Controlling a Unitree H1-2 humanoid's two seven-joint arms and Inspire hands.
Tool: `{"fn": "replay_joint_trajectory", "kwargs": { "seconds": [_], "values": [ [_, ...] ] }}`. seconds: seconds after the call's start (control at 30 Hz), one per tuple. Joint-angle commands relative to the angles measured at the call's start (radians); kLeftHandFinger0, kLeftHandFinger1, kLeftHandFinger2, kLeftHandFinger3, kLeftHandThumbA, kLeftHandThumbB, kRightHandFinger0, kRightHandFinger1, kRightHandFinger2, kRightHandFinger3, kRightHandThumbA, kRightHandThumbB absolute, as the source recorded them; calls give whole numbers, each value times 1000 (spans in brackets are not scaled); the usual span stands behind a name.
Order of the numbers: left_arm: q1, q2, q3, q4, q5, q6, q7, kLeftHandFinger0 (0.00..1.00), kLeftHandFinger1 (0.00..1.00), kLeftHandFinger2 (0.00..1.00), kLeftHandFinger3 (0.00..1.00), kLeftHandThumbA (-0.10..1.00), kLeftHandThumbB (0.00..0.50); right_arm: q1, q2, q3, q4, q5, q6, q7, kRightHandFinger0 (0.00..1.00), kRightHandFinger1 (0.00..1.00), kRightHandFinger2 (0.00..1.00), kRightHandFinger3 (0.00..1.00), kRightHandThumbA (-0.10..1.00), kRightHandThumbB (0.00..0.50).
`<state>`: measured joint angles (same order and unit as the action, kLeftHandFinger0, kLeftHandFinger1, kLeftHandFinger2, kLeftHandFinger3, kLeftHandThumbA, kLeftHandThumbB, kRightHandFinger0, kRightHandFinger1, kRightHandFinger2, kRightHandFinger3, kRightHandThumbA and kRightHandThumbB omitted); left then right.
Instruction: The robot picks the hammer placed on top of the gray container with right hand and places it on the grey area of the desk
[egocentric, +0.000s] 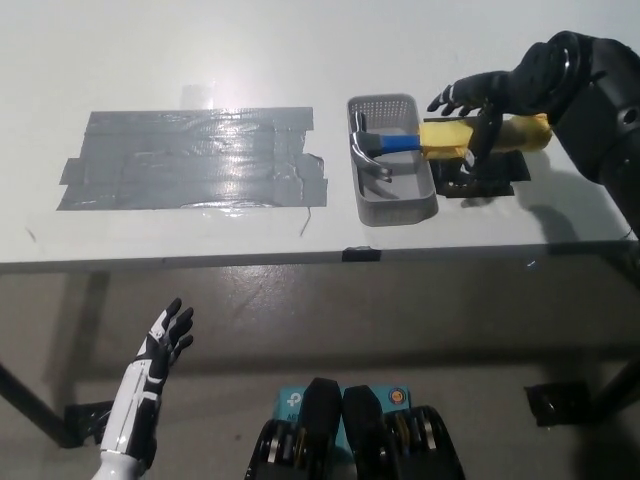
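Observation:
The hammer (440, 137) lies across the right rim of the gray container (392, 195), its steel head inside the basket and its blue-and-yellow handle reaching right over the table. My black right hand (478, 100) hovers open just over the yellow handle, fingers pointing left on its far side and thumb pointing down across it, not closed. The grey taped area (190, 158) covers the table's left half, a short gap left of the container and hammer head. My white left hand (160, 350) rests open below the table's front edge at lower left.
A black patch (488, 178) lies on the table under the handle's far end. The white table (300, 60) has its front edge (300, 258) running across the middle of the view; a dark floor shows below it.

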<state>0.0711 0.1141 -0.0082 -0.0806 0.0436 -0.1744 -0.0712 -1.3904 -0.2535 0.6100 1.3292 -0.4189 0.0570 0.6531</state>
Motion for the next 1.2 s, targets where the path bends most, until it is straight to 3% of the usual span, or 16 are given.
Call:
{"fn": "replay_joint_trajectory", "kwargs": {
  "seconds": [0.0,0.3,0.57,0.7,0.87,1.0,1.17],
  "values": [
    [-13,13,-2,-35,-12,-3,-14,1000,1000,1000,1000,1000,81,-87,13,-29,13,-8,42,-21,1000,1000,1000,1000,1000,345],
    [-20,15,-4,-41,-12,6,-19,1000,1000,1000,1000,1000,107,-76,41,-14,16,-54,16,-41,1000,1000,1000,1000,1000,338],
    [-28,18,-1,-39,-6,-2,-21,1000,1000,1000,1000,1000,95,-78,51,-6,35,-81,20,-48,1000,1000,1000,1000,1000,351],
    [-27,19,1,-41,-4,1,-19,1000,1000,1000,1000,1000,104,-80,45,-15,38,-78,9,-49,1000,1000,1000,1000,1000,326],
    [-32,19,1,-37,-7,1,-21,1000,1000,1000,1000,1000,96,-97,28,-38,34,-63,14,-47,1000,1000,1000,1000,1000,335],
    [-28,22,-2,-35,-8,-1,-25,1000,1000,1000,1000,1000,94,-123,19,-46,44,-66,6,-7,1000,1000,1000,1000,1000,292],
    [-23,17,-3,-41,-6,6,-23,1000,1000,1000,1000,1000,85,-135,4,-53,32,-71,13,-31,1000,1000,1000,1000,1000,307]
  ]
}}
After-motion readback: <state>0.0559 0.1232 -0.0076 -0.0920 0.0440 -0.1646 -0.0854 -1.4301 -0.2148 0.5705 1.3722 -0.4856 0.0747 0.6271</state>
